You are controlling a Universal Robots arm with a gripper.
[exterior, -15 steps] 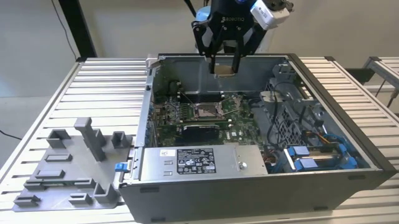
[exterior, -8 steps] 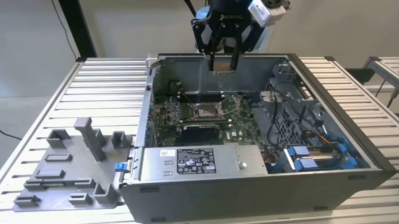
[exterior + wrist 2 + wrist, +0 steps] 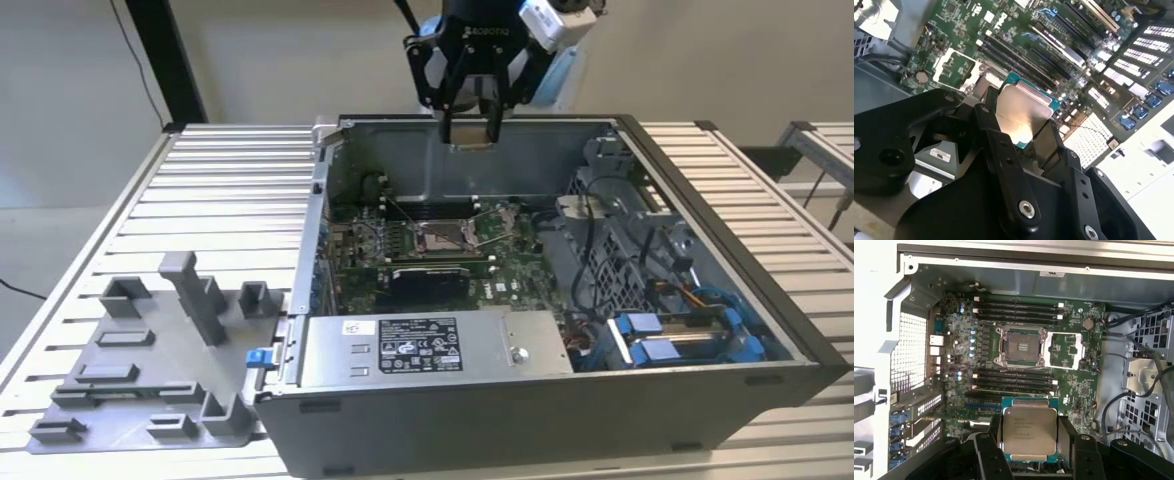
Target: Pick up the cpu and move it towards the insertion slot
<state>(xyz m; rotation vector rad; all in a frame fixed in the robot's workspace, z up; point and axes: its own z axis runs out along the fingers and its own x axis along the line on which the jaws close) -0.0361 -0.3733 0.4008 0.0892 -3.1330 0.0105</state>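
Black two-fingered claw (image 3: 473, 125) on the robot arm hangs above the rear wall of the open grey metal computer case (image 3: 694, 400) in the exterior view, closed on a small flat square cpu (image 3: 470, 146) whose edge peeks out between the fingertips. The case sits on a ribbed pale metal worktop (image 3: 227, 190) and contains a green circuit board (image 3: 501, 275), a silver power supply box (image 3: 427, 345) at the near side and blue-clipped drive bays (image 3: 674, 340) toward the exterior view's right. The insertion slot (image 3: 441, 237), a square socket with a shiny metal frame, lies open on the board, well below the held chip. A grey plastic tray with upright blocks (image 3: 147, 360) rests on the worktop at the exterior view's left.

In the second wrist view, the claw (image 3: 1026, 132) grips the cpu (image 3: 1024, 112) by two opposite edges; its pale silver face is glossy, rimmed in teal-green. The insertion slot (image 3: 986, 82) shows partly behind it.

In the first wrist view, the cpu (image 3: 1030, 435) sits clamped in the claw (image 3: 1029, 440), face showing faint print, apart from the insertion slot (image 3: 1021, 346), which lies between rows of long black memory slots (image 3: 1016, 310).
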